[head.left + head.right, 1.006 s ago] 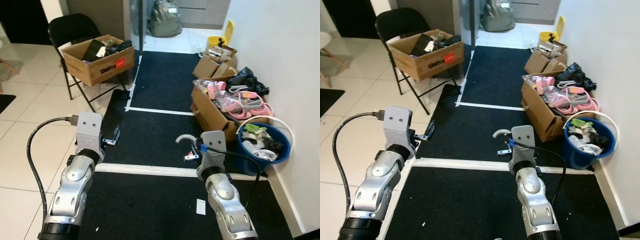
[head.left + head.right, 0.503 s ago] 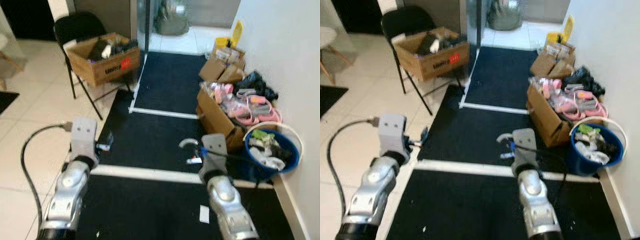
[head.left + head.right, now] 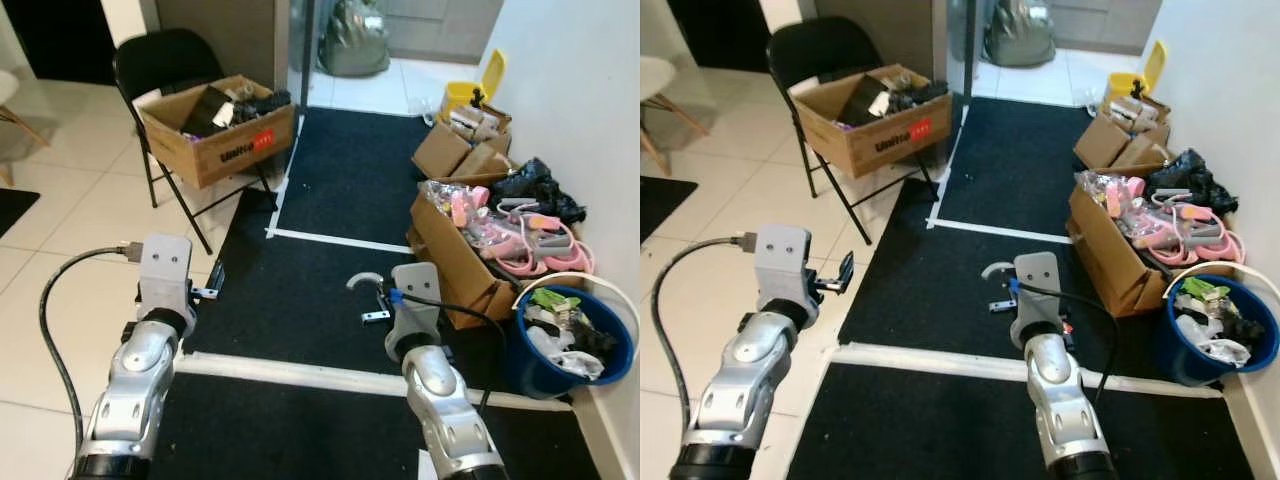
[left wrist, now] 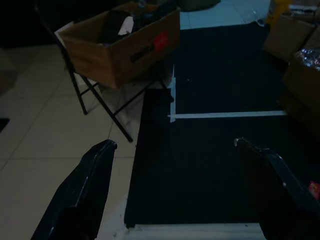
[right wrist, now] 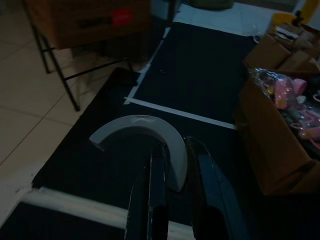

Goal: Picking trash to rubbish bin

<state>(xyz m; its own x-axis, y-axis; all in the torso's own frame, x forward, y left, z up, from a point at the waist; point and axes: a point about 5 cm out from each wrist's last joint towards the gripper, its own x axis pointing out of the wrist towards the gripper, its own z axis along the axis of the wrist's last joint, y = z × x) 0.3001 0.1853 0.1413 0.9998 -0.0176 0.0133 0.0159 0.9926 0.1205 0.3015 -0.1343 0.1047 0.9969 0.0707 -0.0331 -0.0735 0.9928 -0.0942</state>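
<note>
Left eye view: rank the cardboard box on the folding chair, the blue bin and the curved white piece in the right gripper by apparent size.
1. Cardboard box on the chair, largest.
2. Blue bin, somewhat smaller, though partly cut off by the frame edge.
3. Curved white piece, clearly smallest, clamped in the right gripper.

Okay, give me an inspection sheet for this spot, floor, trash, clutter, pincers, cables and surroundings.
Surface: black mat with white tape lines, beside pale floor tiles.
Job's things: curved white scrap in the right pincer; blue rubbish bin by the wall, already holding trash.
Clutter: cardboard box of pink items; smaller boxes beyond it.
Grippers: left pincer open, holding nothing; right pincer shut on the scrap.
Cables: black cable looped off the left arm; another on the right arm.
Surroundings: folding chair carrying a cardboard box; white wall on the right.
</note>
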